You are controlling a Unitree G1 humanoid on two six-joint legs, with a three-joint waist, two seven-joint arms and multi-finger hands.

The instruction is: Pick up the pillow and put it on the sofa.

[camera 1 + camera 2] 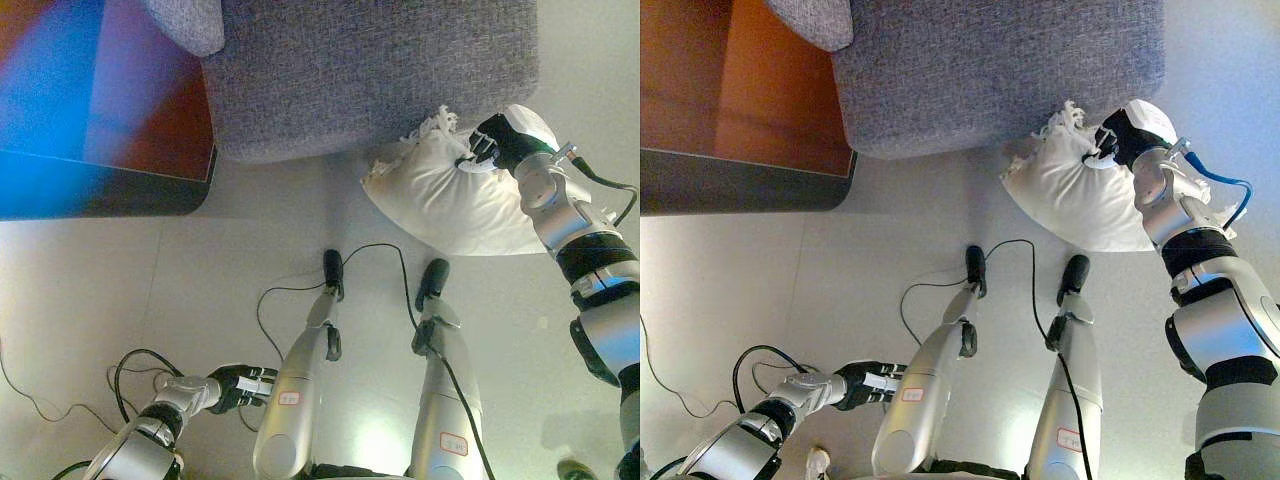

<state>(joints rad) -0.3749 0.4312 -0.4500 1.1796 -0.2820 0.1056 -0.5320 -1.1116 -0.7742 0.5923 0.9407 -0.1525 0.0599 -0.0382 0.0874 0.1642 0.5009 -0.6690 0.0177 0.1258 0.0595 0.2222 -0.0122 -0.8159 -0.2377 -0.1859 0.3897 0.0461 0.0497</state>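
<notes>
Left eye view looks down on a pale floor [120,300], with a grey fabric sofa [370,70] filling the frame from 12 to 1 o'clock. At about 2 o'clock a white pillow [450,200] with a frilled edge sits just below the front edge of the sofa seat, its upper corner close against the grey fabric; whether it rests on the floor or is lifted clear cannot be told. The right hand [492,146] is at the top of the pillow, its dark fingers curled into the cloth and grasping it near the frilled corner, with the silver-grey arm running down toward 4 o'clock.

At 10 to 11 o'clock stands a dark-framed piece of furniture with a reddish-brown top [760,90], just beside the left side of the sofa. A second grey cushioned part [815,20] of the sofa overlaps its upper right corner at about 11 o'clock.

The left hand [243,385] shows low at about 7 o'clock, well apart from the pillow, its fingers open and holding nothing, hanging above the floor.
</notes>
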